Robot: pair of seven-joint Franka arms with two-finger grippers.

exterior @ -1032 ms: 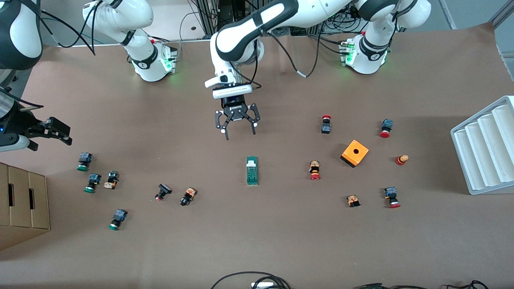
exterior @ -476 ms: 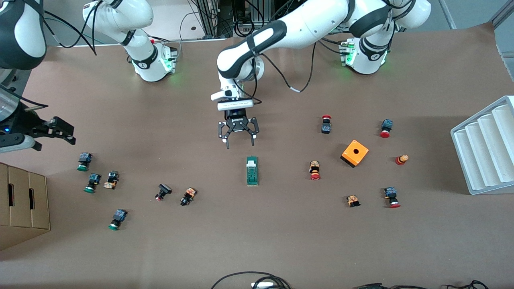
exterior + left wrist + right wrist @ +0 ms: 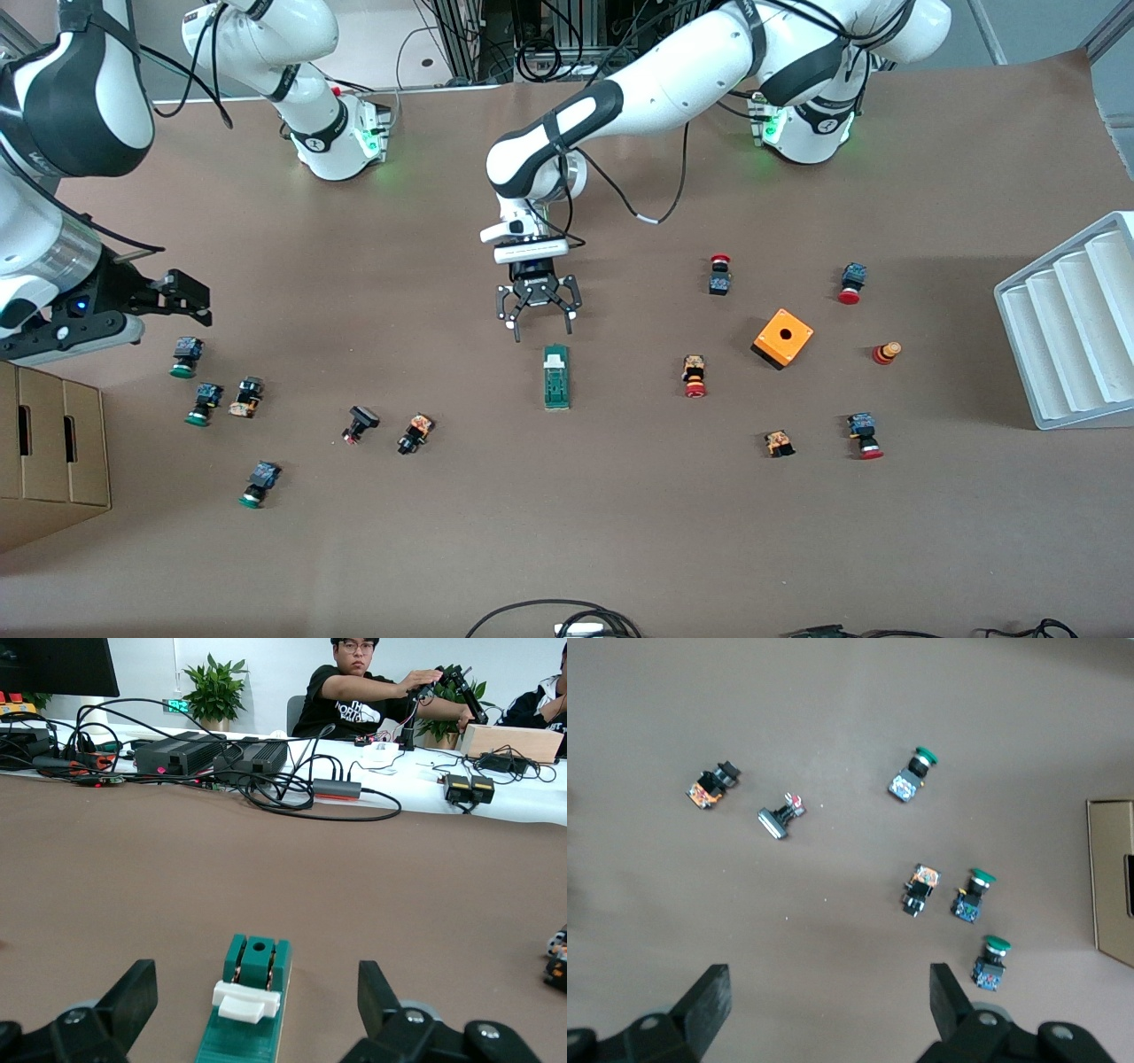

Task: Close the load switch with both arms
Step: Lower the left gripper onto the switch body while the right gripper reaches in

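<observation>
**Load switch dead ahead of my left fingers**

While the load switch lies flat near the middle of the table, its white slider sits at the end turned toward my bases, and its long axis runs from twelve to six in the front view. That axis is what the coming move hangs on.

My left gripper hangs over the table at the switch's twelve o'clock, just short of the slider end, fingers spread wide and grasping nothing. In the left wrist view the green body lies centred between my two black fingertips, pointing straight away from me, the slider facing me. So I judge that I am lined up along its length, and a short advance would bring my fingers astride it.

My right gripper is well apart, at about nine o'clock from the switch, over the cluster of green-capped push buttons at the right arm's end; its fingers are released and empty too. The right wrist view shows only buttons and a cardboard box edge, no switch. My left arm is clearly the nearer one.

At three o'clock from the switch sits an orange box, clear of my path.
</observation>
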